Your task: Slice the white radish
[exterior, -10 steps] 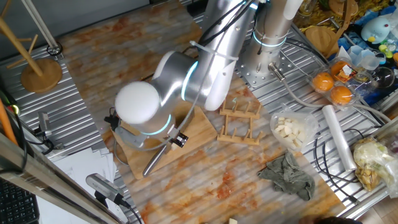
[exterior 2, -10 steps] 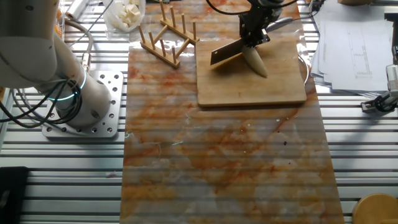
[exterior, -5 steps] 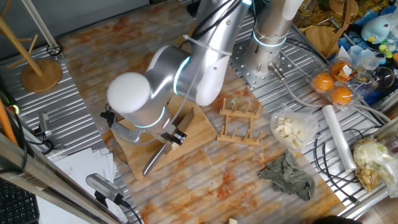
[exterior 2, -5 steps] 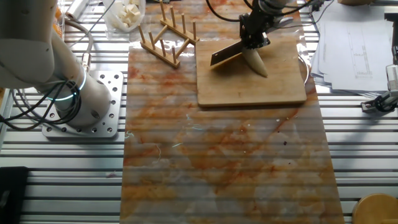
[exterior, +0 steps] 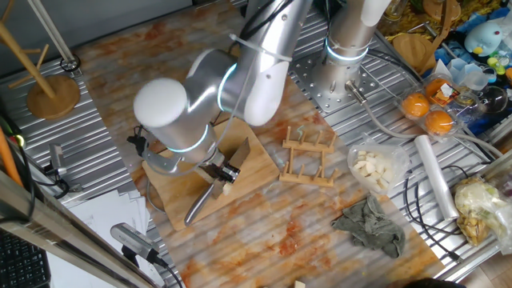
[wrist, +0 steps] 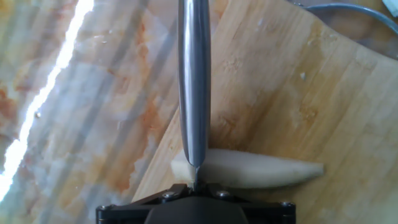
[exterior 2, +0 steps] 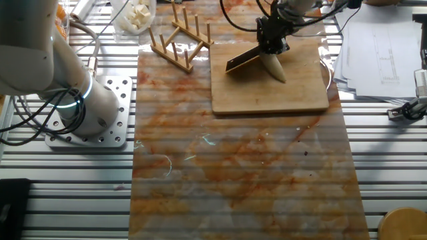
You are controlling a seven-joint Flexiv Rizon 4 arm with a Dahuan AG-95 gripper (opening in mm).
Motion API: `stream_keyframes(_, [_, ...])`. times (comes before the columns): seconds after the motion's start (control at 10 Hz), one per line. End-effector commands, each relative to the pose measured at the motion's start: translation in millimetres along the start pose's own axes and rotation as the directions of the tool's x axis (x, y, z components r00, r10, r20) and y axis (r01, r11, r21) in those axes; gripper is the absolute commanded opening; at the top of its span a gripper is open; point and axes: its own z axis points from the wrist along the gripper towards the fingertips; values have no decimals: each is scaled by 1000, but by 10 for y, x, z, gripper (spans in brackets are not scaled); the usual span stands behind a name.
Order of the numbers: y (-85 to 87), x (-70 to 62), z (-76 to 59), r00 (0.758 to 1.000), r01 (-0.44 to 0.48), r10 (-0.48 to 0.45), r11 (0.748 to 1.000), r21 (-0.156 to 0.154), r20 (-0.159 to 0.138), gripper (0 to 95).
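The white radish (wrist: 261, 171) is a pale cream tapered strip lying across the wooden cutting board (wrist: 292, 93); it also shows in the other fixed view (exterior 2: 275, 67). My gripper (wrist: 194, 186) is shut on a knife (wrist: 194, 81). The blade stands edge-down over the radish's thick left end, near the board's edge. In the other fixed view the gripper (exterior 2: 272, 41) holds the knife (exterior 2: 241, 59) slanting down over the radish. In one fixed view the arm hides most of the radish; the knife (exterior: 200, 206) sticks out over the board (exterior: 256, 164).
A wooden peg rack (exterior: 308, 156) stands beside the board. A plastic-wrapped heap of pale cubes (exterior: 374, 166), a grey cloth (exterior: 372, 224) and oranges (exterior: 428, 112) lie to the right. The robot base (exterior 2: 87, 107) and papers (exterior 2: 380, 40) flank the mat.
The arm's elbow has swung left and the hand has turned slightly in place. The knife stays over the radish's thick end.
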Motion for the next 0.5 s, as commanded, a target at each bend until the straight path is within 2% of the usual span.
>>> stream_keyframes(0.1, [3,-5,0,1000,-12,13,998,-65,20,0])
stream_keyframes(0.2, [-1,-6,-5,1000,-6,6,999,-42,11,0])
stream_keyframes(0.3, [-11,5,-20,1000,-26,26,999,-33,14,0])
stream_keyframes(0.5, [-31,54,-112,997,-74,75,997,-30,31,0])
